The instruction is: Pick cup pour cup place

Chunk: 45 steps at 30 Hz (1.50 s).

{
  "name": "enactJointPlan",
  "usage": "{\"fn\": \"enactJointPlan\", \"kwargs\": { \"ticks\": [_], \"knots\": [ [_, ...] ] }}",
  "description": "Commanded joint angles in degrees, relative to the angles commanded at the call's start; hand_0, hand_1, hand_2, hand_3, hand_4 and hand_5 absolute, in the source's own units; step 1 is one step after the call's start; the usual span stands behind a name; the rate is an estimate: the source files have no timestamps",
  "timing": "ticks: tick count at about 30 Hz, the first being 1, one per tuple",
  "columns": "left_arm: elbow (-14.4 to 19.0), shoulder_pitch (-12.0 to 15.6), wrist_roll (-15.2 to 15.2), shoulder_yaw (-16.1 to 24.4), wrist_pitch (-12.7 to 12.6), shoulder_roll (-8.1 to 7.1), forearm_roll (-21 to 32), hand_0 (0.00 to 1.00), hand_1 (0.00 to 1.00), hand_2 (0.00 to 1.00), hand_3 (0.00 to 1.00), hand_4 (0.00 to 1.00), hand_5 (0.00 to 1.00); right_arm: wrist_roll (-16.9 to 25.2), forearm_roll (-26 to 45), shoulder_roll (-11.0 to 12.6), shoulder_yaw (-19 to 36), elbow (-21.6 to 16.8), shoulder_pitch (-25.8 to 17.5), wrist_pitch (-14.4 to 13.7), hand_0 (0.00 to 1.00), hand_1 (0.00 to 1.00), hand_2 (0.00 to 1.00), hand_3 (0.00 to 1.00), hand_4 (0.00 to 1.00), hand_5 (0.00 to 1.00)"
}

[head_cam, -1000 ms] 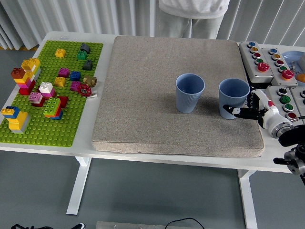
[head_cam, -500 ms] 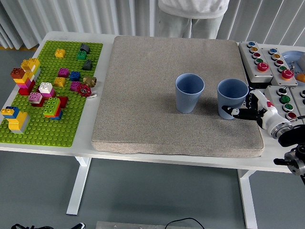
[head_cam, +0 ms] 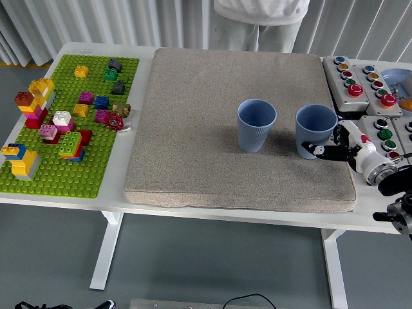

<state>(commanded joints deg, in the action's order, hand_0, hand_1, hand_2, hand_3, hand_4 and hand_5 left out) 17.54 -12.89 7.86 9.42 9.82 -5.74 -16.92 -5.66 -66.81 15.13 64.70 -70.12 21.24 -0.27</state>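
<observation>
Two blue cups on the grey mat; my right hand [head_cam: 329,149] is wrapped around the right cup [head_cam: 315,131]. Next I let go of the right cup.

The right cup [head_cam: 316,131], gripped low on its side by the right robot hand [head_cam: 341,149], sits a touch farther right on the mat [head_cam: 193,129] than half a second ago, back about where it stood a second ago. In between it had slid slightly left, toward the left cup [head_cam: 256,125]; the gap between the two cups has now widened again. The robot hand has shifted right along with the cup, its fingers [head_cam: 318,151] holding the same wrap around the lower wall, and the dark forearm at the frame's right edge has drawn a little farther out of the picture.
</observation>
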Motion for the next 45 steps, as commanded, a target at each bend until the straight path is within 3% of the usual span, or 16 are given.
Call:
{"fn": "enactJointPlan", "kwargs": {
  "ticks": [31, 45],
  "knots": [
    [0.1, 0.2, 0.1, 0.0, 0.0, -0.09, 0.0, 0.782, 0.817, 0.834, 0.762, 0.498, 0.998, -0.6, -2.4, 0.3, 0.3, -0.9, -0.2, 0.9, 0.962, 0.926, 0.998, 0.965, 0.881, 0.323],
    [0.0, 0.1, -0.1, -0.3, 0.0, -0.17, 0.3, 0.782, 0.817, 0.834, 0.762, 0.499, 0.998, -0.6, -1.9, 2.3, 1.5, -2.5, -0.9, 1.1, 0.966, 0.931, 0.998, 0.993, 0.883, 0.324]
  ]
}}
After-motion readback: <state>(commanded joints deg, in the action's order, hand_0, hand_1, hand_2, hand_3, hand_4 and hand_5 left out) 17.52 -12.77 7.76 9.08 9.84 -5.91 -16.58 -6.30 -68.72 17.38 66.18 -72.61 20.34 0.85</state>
